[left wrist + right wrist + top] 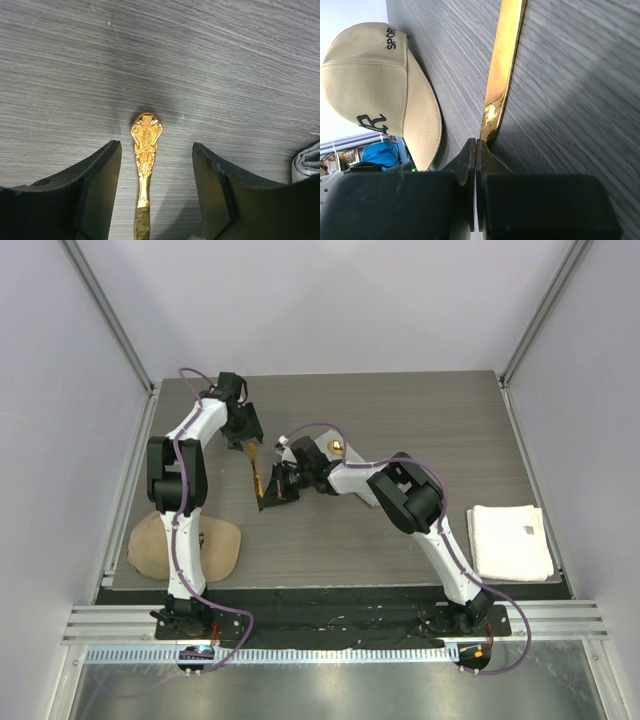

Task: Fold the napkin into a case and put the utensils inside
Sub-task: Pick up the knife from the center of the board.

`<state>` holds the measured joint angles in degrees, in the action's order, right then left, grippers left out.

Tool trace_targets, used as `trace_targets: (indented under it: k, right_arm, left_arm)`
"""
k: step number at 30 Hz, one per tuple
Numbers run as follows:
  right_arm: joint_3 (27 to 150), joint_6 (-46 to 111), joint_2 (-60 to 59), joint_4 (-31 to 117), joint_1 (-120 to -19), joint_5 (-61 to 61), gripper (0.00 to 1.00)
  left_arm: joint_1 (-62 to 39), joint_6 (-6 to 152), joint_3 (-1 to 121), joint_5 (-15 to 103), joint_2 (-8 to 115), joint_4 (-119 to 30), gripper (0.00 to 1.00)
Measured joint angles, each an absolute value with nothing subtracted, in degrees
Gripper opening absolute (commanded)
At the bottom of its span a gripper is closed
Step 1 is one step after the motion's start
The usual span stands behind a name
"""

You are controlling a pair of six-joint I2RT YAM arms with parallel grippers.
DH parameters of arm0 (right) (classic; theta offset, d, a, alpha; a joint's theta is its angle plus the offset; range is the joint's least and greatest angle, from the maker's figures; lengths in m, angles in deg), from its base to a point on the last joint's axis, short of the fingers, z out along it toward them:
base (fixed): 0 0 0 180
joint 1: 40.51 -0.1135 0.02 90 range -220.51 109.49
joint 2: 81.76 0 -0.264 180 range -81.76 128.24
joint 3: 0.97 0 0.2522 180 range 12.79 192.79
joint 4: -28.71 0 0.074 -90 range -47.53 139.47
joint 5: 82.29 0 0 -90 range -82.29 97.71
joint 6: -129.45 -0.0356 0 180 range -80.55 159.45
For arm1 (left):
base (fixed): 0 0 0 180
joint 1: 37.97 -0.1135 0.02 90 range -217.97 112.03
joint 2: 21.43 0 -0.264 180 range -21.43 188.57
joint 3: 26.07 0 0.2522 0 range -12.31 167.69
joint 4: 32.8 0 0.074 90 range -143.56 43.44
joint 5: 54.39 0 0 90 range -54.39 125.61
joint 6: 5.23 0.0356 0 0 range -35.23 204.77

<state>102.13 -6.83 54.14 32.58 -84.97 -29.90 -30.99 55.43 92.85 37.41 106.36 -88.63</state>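
The gold knife (256, 472) lies lengthwise between the two grippers, its ornate handle end toward the back. In the left wrist view that handle (145, 145) sits between the fingers of my open left gripper (156, 150), touching neither; a shadow beside it suggests it is raised off the table. My left gripper also shows in the top view (245, 435). My right gripper (272, 495) is shut at the knife's near end; the right wrist view shows the jaws pressed together (476, 142) with the gold shaft (502, 75) running away from their tip. The grey napkin (308, 454) lies folded under the right arm, with an orange-gold glint on it. The teal utensil is hidden.
A tan cap (185, 545) with black lettering lies at the front left, near the left arm's base, and also shows in the right wrist view (375, 85). A thick white towel (510, 540) lies at the front right edge. An edge of grey cloth (307, 162) shows at the right of the left wrist view.
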Motion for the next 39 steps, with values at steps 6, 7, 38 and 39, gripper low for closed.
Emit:
trace_targets:
  k: [6,7,38,39]
  right_arm:
    - [102.16,-7.1,54.88,30.5,-84.91,-30.84,0.01]
    - [102.16,-7.12,54.9,30.35,-84.91,-30.84,0.01]
    - [100.41,-7.69,54.9,26.79,-84.73,-31.01,0.01]
    - [100.34,-7.73,54.9,26.59,-84.71,-31.06,0.01]
  left_arm:
    - [-30.83,55.54,92.85,37.63,106.36,-88.58,0.62]
    - [-30.72,55.69,92.85,37.63,106.36,-88.58,0.61]
    - [-24.49,61.04,90.3,23.16,106.71,-90.42,0.38]
    - [-24.49,61.37,90.19,23.2,106.75,-90.16,0.37]
